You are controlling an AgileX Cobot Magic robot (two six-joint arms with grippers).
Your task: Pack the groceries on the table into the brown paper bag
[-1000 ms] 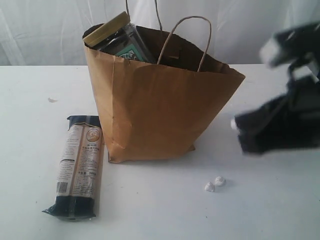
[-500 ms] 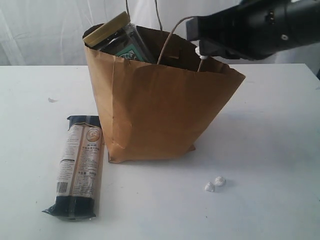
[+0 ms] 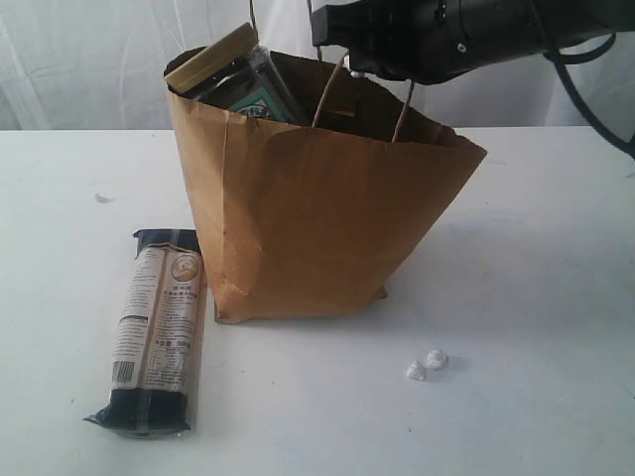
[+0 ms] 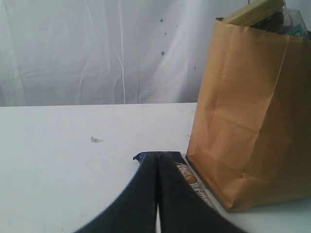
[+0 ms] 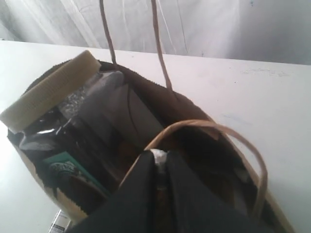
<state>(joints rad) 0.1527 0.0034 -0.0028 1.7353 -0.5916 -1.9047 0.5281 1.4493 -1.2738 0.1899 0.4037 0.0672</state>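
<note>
Far left of the table [image 3: 60, 297]: one small white crumb [image 3: 103, 197], well apart from everything else

Long dark-blue/beige packet [image 3: 154, 332]: flat on the tabletop, outside the bag, long side running front to back, just beside the bag's lower left edge

Left gripper [image 4: 156, 160]: seen in its wrist view only. Fingers pressed together, nothing between them, well above the table. The packet's dark end shows just past the tips

Brown paper bag [image 3: 317, 228]: upright mid-table, mouth open, wider at the top than at the base

Tan-lidded nut jar [image 3: 210, 58]: inside the bag at its left corner, tilted, lid poking above the rim

Loop handles [image 3: 401, 107]: stand up from the bag's mouth

Right arm [image 3: 466, 35]: extends from the right, across the top of the bag

Right gripper [image 5: 158, 158]: just over the near handle, pointing mostly sideways and slightly down over the bag. Jaws almost together, with a thin slit between them. A small pale bit sits at the tips, too blurred to say if it is held or part of a pad, so I cannot tell the grip

Right of the bag: two white crumbs [image 3: 427, 364] side by side on the table, near the bag's front corner
</note>
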